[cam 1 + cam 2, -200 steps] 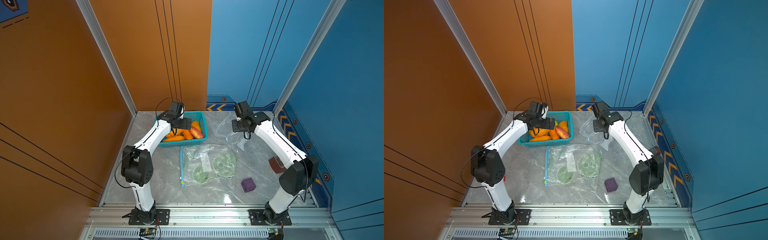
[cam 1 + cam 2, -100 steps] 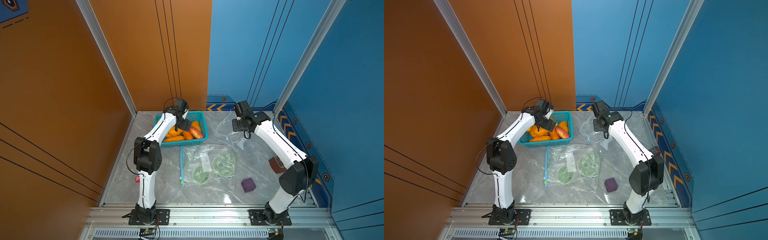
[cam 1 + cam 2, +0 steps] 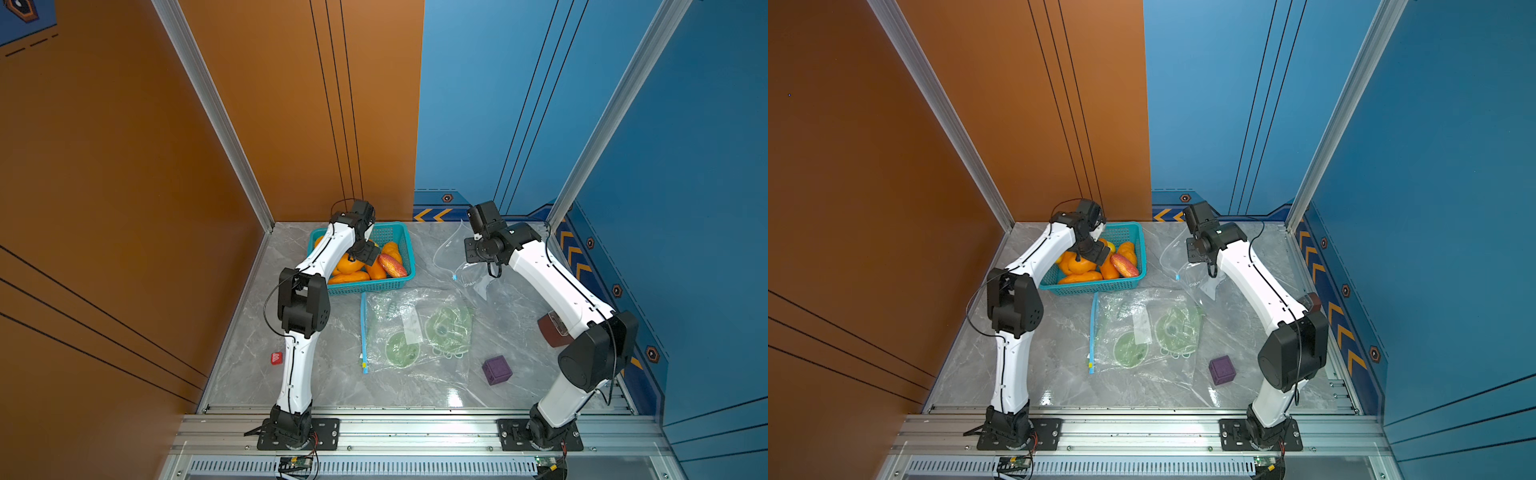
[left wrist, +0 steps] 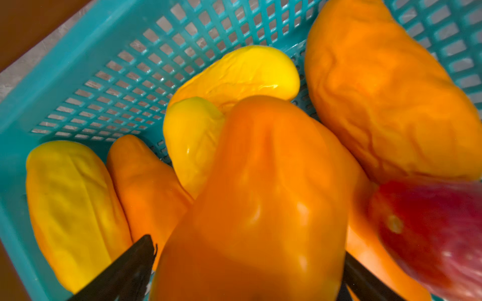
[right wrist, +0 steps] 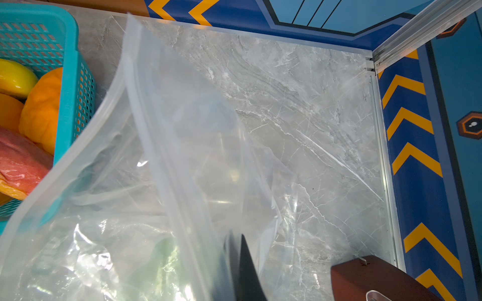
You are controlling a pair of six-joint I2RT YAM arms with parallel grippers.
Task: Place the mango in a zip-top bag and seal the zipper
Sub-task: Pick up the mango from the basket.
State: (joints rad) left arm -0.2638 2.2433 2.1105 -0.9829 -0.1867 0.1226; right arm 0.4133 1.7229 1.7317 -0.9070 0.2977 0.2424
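Orange mango point(image 4: 255, 208) lies in basket point(image 4: 65, 60); bag point(image 5: 182, 130) seemingly open

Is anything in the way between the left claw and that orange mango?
No, nothing visible does. The left gripper has its jaws open on either side of the orange mango in the teal basket.

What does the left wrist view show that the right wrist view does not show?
Only left wrist: the left gripper, open, astride an orange mango. Only right wrist: the right gripper shut on the clear zip-top bag, and a brown box. Both: the teal basket and the red mango in it.
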